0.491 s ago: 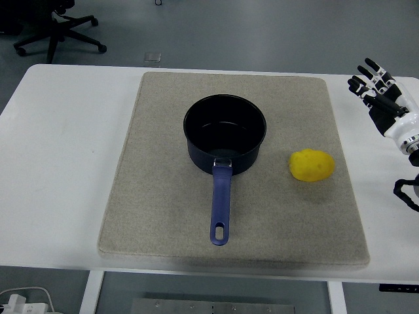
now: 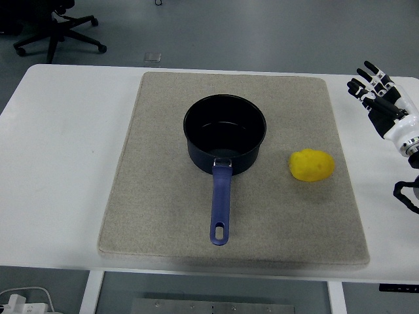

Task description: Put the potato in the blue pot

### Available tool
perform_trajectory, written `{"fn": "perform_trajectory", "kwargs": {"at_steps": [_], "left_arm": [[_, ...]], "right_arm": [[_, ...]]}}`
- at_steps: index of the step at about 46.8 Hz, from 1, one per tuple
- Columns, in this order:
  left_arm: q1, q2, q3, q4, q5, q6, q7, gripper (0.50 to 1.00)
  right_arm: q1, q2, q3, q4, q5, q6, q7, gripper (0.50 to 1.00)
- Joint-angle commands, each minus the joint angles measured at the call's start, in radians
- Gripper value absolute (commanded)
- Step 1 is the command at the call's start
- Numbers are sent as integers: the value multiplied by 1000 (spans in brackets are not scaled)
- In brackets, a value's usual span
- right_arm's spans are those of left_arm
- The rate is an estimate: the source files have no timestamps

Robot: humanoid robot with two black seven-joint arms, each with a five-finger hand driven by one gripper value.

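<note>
Right hand [image 2: 381, 98] stays still at counter [image 2: 65, 163] edge, fingers spread, empty; potato [image 2: 311, 165] untouched beside blue pot [image 2: 224, 134]; reach not begun.

Beige mat [image 2: 163, 196] on white table [image 2: 59, 163]; office chair [image 2: 55, 29] beyond.

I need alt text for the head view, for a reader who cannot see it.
A blue pot sits empty on a beige mat, handle toward the camera, with a yellow potato to its right. The right hand hovers open at the table's right edge.
</note>
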Motion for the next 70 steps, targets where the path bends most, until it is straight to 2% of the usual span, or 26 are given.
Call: {"fn": "perform_trajectory", "kwargs": {"at_steps": [1,20,35,42,50,56,60,66,70], "left_arm": [[0,0,-1,0,0,-1,0,994],[0,0,0,-2,0,-1,0,994],[0,0,0,-2,0,-1,2,994],[0,0,0,-2,0,-1,0,994],[0,0,0,-2,0,-1,0,994],[0,0,0,-2,0,-1,0,994],[0,0,0,-2,0,-1,0,994],[0,0,0,-2,0,-1,0,994],[0,0,0,-2,0,-1,0,994]], "right_arm": [[1,0,0,0,0,0,-2,930],[9,-2,0,-26,0,18,-8,930],[29,-37,0,-64,0,34,-2,930],[31,-37,3,-69,1,17,-3,928],[28,-35,12,-69,1,-80,-3,930],[23,-32,12,-69,1,-87,-2,930],[18,-32,12,-61,-2,-75,9,930],[18,-41,-5,-38,-18,-49,73,928],[18,-77,-6,-17,-63,-26,90,928]]}}
